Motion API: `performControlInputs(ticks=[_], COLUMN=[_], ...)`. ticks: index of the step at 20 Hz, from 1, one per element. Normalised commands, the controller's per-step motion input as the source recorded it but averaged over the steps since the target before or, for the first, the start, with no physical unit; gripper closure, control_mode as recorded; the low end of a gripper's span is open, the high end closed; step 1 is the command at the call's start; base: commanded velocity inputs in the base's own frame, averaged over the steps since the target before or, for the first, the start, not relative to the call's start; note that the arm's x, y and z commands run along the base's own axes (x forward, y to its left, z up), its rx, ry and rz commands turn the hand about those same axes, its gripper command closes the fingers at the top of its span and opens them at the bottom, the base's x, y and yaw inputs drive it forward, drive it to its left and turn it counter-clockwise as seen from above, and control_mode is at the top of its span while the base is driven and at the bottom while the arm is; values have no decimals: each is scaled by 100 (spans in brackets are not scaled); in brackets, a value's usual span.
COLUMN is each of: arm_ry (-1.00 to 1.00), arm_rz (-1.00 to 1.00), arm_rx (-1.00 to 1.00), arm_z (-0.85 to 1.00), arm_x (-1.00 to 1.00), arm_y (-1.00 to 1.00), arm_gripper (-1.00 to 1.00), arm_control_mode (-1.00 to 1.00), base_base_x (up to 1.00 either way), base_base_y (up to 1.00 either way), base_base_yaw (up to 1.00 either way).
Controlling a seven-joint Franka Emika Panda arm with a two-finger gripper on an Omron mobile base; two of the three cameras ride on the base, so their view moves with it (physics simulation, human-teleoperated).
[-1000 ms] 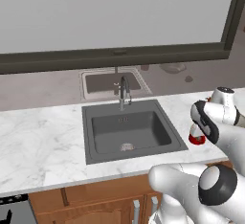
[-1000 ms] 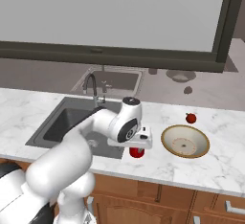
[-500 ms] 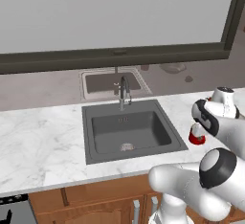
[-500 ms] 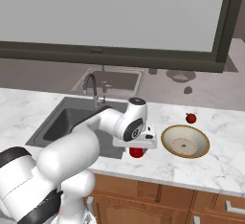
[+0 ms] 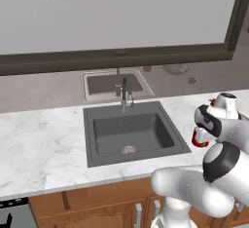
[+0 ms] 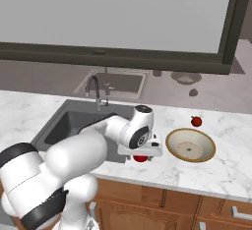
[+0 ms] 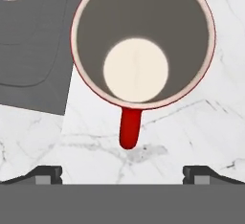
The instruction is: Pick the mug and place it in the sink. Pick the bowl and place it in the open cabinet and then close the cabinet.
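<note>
Left base view: sink [image 5: 131, 133] left of centre, unchanged since a second ago; right of it, on the counter [image 5: 44, 149], mug [image 5: 198, 138] partly hidden under the hand, which is now lower than before. Right base view: sink [image 6: 74, 121] at left, then gripper [image 6: 141, 151] sunk closer over mug [image 6: 141, 158], then bowl [image 6: 190, 145] just beside, untouched, small red fruit [image 6: 196, 121] behind it. Hand view: sink corner at left, mug [image 7: 142, 41] from above, handle toward the camera; fingertips [image 7: 45, 174] spread wide, gripping nothing.

place: kitchen | evidence: sink [image 5: 131, 134], faucet [image 5: 125, 93], marble counter [image 5: 39, 144] (wooden cabinets below)
</note>
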Motion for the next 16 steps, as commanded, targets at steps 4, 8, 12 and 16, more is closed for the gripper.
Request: performControlInputs(ticks=[4, 8, 12, 16], arm_ry=[0, 0, 0, 1], arm_rz=[2, 1, 0, 0], arm_rx=[3, 4, 4, 4], arm_z=[-21, -14, -8, 0], arm_x=[8, 14, 24, 18], arm_y=[0, -1, 0, 0], arm_gripper=[-100, -100, -100, -100], arm_control_mode=[-100, -100, -100, -100], base_base_x=[0, 0, 0, 0], base_base_y=[0, 0, 0, 0], base_base_yaw=[0, 0, 0, 0])
